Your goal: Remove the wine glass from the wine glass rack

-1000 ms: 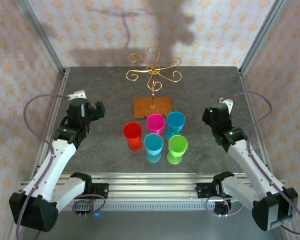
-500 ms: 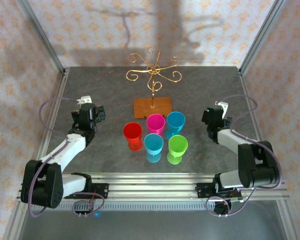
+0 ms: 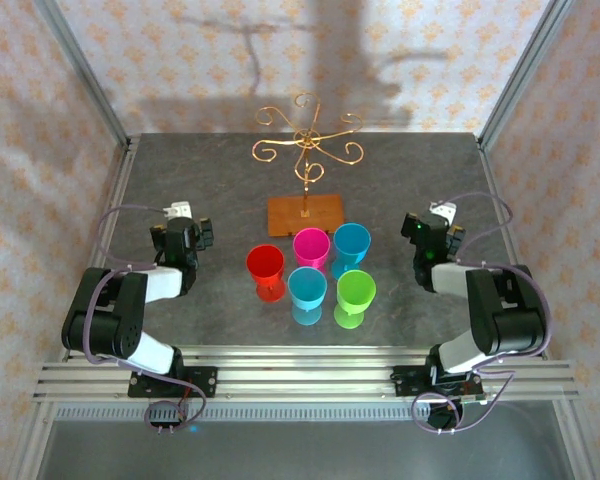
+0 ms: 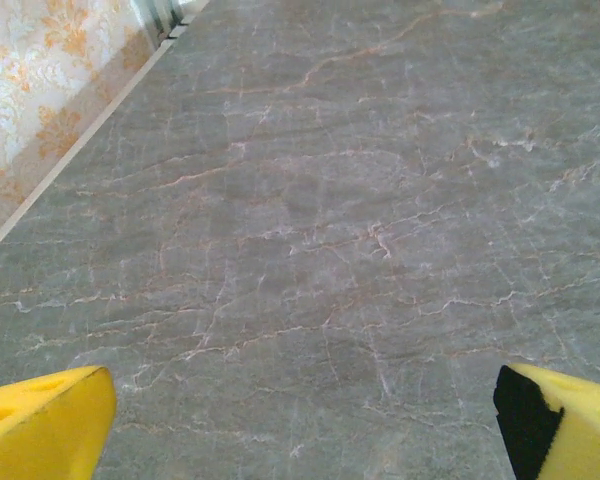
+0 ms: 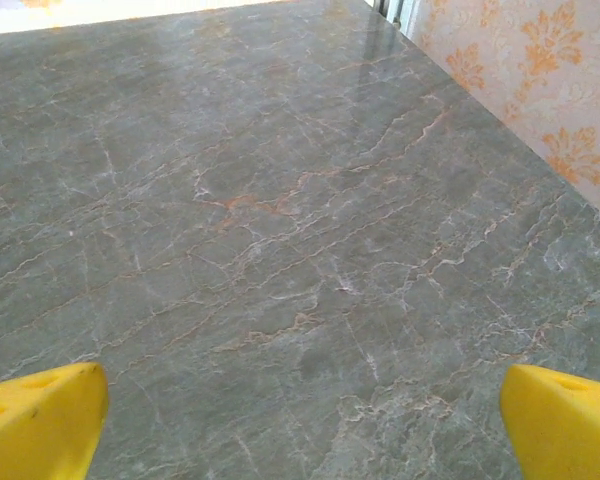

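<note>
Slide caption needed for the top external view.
Five coloured plastic wine glasses stand before the gold wire rack, between open left gripper and right gripper.

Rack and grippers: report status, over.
Left gripper open, empty, low over table. Right gripper open, empty. Rack bare, no glass hanging. Five glasses upright before its base; nothing in the way.
</note>
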Robot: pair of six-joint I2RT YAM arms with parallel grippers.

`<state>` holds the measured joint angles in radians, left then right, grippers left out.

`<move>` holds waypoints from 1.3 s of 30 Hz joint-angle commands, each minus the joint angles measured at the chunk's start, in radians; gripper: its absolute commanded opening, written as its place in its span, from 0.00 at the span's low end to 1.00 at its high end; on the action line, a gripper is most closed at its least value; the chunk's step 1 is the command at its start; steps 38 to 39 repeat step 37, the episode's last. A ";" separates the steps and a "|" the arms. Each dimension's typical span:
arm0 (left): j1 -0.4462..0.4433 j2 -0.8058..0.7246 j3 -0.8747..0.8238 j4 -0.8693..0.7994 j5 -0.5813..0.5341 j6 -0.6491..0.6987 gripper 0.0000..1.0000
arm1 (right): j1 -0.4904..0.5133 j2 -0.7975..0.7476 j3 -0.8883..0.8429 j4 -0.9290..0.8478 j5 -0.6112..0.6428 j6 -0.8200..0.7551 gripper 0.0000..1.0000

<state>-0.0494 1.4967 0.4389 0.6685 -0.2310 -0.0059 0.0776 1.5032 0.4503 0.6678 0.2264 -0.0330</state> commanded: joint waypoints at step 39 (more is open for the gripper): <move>0.010 0.039 -0.064 0.252 0.005 0.011 1.00 | -0.035 0.019 -0.036 0.116 -0.116 -0.005 0.99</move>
